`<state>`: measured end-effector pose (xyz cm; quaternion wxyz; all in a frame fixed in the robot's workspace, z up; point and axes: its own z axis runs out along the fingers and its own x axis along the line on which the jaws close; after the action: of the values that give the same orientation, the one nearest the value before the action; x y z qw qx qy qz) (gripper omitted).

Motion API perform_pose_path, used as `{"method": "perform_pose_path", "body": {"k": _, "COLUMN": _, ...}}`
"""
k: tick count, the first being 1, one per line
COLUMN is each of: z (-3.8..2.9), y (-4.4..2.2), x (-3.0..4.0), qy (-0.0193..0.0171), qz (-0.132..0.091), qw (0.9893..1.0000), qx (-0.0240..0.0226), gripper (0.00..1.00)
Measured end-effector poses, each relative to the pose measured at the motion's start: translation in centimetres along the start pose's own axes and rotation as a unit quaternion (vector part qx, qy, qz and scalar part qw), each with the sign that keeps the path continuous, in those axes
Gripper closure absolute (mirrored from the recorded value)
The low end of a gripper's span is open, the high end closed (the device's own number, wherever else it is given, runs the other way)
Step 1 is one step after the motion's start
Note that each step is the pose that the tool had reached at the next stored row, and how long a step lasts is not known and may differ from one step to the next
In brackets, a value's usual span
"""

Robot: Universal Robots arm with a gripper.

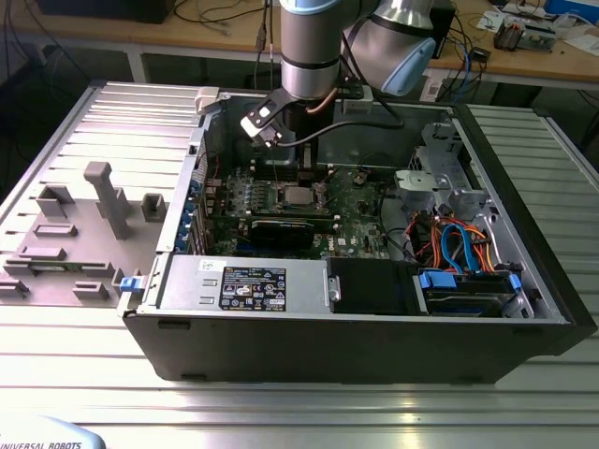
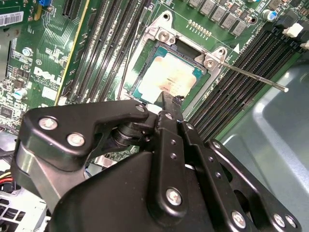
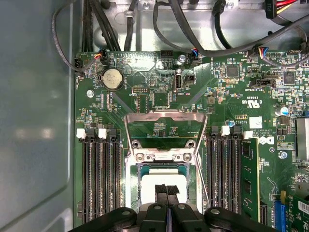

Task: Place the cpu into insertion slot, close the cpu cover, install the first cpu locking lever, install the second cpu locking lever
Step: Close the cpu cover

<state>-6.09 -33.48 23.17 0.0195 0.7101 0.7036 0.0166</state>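
Observation:
The cpu [image 3: 161,180] lies flat in the insertion slot [image 3: 133,181], its silver top also showing in the second wrist view [image 2: 166,77] and in the exterior view [image 1: 298,195]. The cpu cover [image 3: 165,116] stands raised behind the slot, with the green board visible through its window. My gripper [image 3: 167,187] is shut, its two fingers pressed together with nothing between them, right over the chip's near edge [image 2: 169,98]. I cannot tell whether it touches the chip. One thin locking lever [image 2: 251,75] sticks out sideways from the slot's corner, unlatched.
Long black memory slots [image 3: 99,179] flank the socket on both sides. The black graphics card [image 1: 281,229] lies in front of the socket in the exterior view. Cable bundles [image 3: 193,29] run along the case wall. Grey case walls [image 1: 201,150] enclose the board.

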Motion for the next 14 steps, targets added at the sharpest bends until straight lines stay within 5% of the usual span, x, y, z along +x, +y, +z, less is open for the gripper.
{"method": "perform_pose_path", "body": {"k": 14, "z": -0.40, "y": 0.03, "x": 0.01, "qy": 0.0000, "qz": 0.000, "qw": 1.0000, "qx": -0.0002, "gripper": 0.89}}
